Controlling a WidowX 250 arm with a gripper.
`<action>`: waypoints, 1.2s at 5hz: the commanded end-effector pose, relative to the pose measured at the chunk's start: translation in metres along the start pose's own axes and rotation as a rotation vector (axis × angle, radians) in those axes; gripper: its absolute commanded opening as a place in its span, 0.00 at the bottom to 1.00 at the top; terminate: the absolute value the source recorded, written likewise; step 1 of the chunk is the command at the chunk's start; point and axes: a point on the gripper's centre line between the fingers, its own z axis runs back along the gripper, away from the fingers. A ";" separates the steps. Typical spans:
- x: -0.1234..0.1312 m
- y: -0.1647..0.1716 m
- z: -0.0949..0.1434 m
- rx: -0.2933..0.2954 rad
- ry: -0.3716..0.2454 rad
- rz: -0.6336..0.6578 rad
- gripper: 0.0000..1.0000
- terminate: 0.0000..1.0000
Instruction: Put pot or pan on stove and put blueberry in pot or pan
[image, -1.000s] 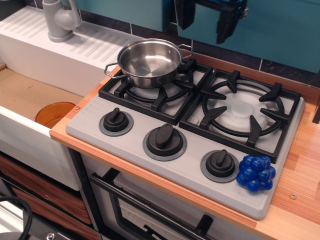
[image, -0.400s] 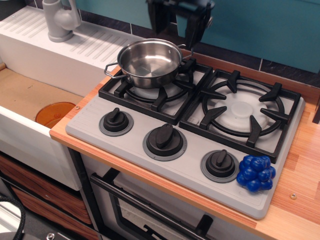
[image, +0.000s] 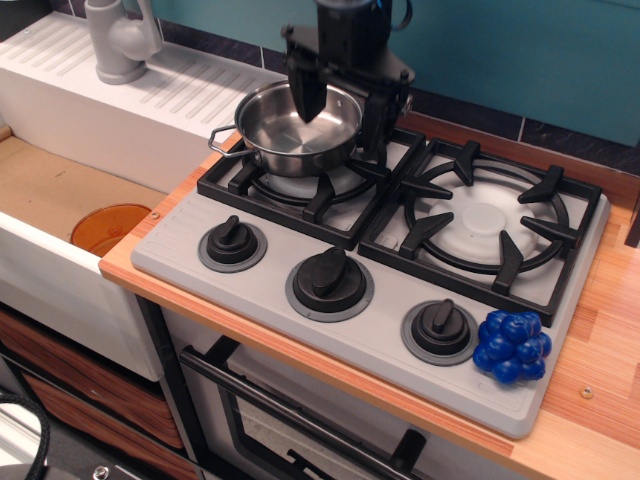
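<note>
A small shiny steel pot (image: 290, 135) sits on the left burner grate of the grey stove (image: 380, 330), one wire loop handle sticking out to the left. My black gripper (image: 342, 112) hangs open over the pot's right rim. One finger (image: 307, 95) is inside the pot, the other finger (image: 378, 120) is outside it, straddling the rim and hiding the right handle. The blueberry (image: 513, 346), a glossy deep-blue cluster, lies on the stove's front right corner beside the rightmost knob, far from the gripper.
The right burner grate (image: 485, 220) is bare. Three black knobs (image: 329, 280) line the stove front. A white sink unit with a grey faucet (image: 118, 40) stands at the left, an orange dish (image: 108, 227) below it. Wooden counter (image: 605, 340) runs along the right.
The gripper has come down and leftward from the top of the view to the pot's right rim, its fingers now straddling it. Pot and blueberry have not moved.
</note>
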 end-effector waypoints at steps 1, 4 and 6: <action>0.009 -0.008 0.001 0.019 -0.109 0.020 1.00 0.00; 0.010 -0.021 0.005 0.032 -0.079 0.046 0.00 0.00; 0.013 -0.023 0.011 0.006 -0.072 0.042 0.00 0.00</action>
